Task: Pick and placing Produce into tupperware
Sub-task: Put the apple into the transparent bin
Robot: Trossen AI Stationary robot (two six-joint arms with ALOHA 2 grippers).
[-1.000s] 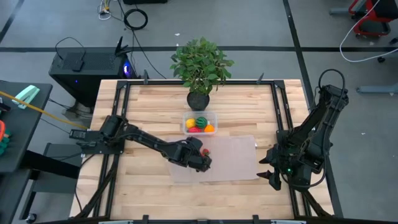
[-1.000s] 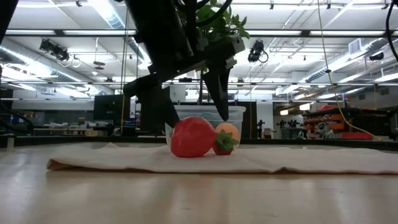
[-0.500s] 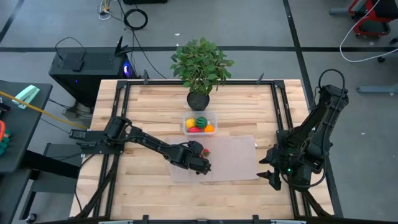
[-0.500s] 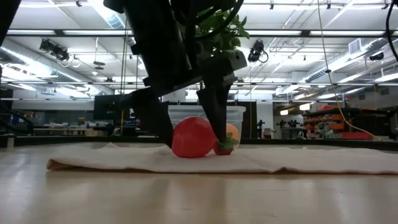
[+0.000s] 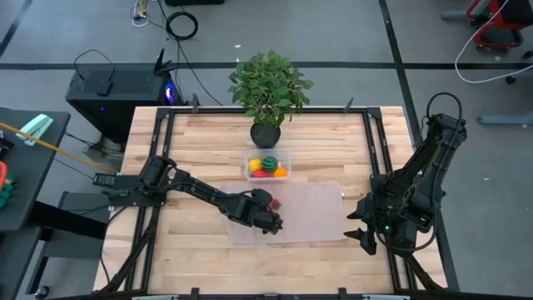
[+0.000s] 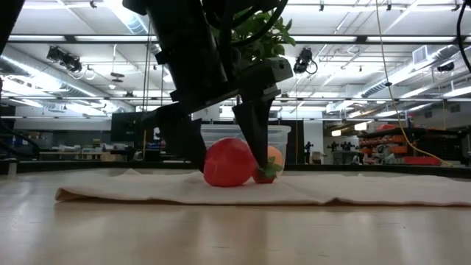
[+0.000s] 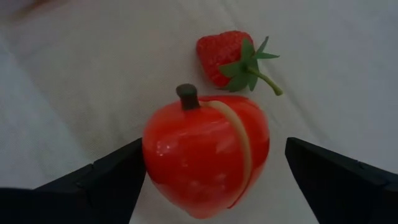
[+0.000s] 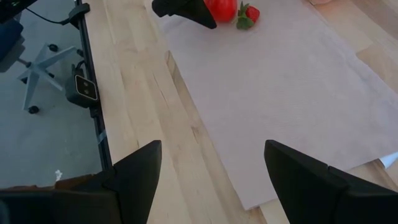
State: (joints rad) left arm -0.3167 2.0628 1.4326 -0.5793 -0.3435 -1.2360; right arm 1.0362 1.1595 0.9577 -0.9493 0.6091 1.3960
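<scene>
Left wrist view: the red apple (image 7: 205,155) lies on the mat (image 7: 93,74) between the two fingers (image 7: 106,180) of the left hand (image 7: 211,186), which stands released, its jaws wide on either side and not yet pressing the fruit. The apple looks like hard, glossy toy plastic: light, stiff and probably slippery, with a pale seam running down it, so it may be two halves. The best hold seems to be across its widest middle, flanks square to the fingers, clear of the stem and the seam; a pinch near the top would likely squirt it out. A small strawberry (image 7: 227,59) with a green leafy cap lies just beside the apple, apart from the fingers, and could get nudged.

From above, the apple sits on the mat near the worktop (image 5: 200,142) middle, a short way in front of the tub (image 5: 267,165), which already holds yellow, orange, red and green pieces. The plant (image 5: 268,87) stands behind the tub. The right hand (image 5: 363,236) waits released at the mat's right edge.
</scene>
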